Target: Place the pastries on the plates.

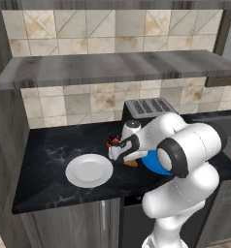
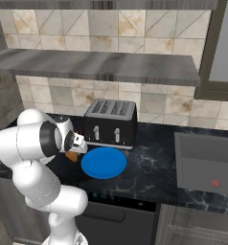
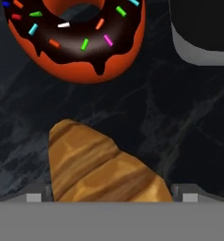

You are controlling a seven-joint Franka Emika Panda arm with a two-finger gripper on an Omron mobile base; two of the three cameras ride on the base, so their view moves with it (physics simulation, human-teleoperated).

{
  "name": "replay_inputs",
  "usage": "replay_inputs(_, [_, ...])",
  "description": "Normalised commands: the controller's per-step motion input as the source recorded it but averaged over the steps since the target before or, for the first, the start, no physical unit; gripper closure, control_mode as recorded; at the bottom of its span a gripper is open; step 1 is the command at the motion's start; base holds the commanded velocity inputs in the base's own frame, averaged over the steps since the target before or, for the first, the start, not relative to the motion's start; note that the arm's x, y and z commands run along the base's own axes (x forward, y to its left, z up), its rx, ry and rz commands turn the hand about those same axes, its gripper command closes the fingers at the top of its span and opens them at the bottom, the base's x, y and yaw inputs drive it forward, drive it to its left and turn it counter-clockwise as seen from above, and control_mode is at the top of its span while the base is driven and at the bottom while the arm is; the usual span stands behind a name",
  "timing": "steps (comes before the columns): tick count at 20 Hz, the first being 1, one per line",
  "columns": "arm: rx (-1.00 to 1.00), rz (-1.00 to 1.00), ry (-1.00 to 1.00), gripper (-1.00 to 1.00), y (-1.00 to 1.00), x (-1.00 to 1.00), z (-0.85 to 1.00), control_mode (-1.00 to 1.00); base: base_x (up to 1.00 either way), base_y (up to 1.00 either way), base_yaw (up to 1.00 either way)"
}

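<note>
Spanning the width of both base views: a black marble-veined counter (image 1: 49, 160), glossy, with pale veins.

Wall behind: beige stone-look tiles (image 1: 64, 104), some cut by diagonal lines. A grey streaked shelf (image 1: 112, 68) runs along the wall above the counter.

Below the counter: grey wood-grain cabinet fronts (image 1: 64, 225).

Right side, right base view: a grey sunken basin (image 2: 207, 165) set into the counter, with a small red mark on its floor.

Toaster (image 2: 111, 123): black, four slots, against the wall; its corner shows at the top right of the hand view.

White plate (image 1: 89, 170): round, raised rim, near the front edge of the counter, left of the arm; bare.

Blue plate (image 2: 104, 162): round, flat, just in front of the toaster; bare. Partly hidden by the arm in the left base view.

Croissant (image 3: 102, 167): golden brown, banded, lying on the counter between the two plates. In the hand view it reaches down between the two grey fingertips (image 3: 33, 196).

Donut (image 3: 78, 40): orange ring, dark chocolate icing, coloured sprinkles; flat on the counter just beyond the croissant, apart from it, beside the toaster.

Gripper (image 1: 123, 156): low over the croissant, jaws spread wide with one tip on either side of the pastry; whether they touch it cannot be told.
</note>
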Motion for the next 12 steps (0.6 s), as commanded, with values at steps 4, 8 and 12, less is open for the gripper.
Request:
replay_inputs(4, [0.00, 0.00, 0.00, 1.00, 0.00, 0.01, -0.05, -1.00, 0.00, 0.00, 0.00])
replay_inputs(8, [0.00, 0.00, 0.00, 1.00, 0.00, 0.00, -0.02, -1.00, 0.00, 0.00, 0.00])
replay_inputs(12, [0.00, 0.00, 0.00, 1.00, 0.00, 0.00, 0.00, -1.00, 0.00, 0.00, 0.00])
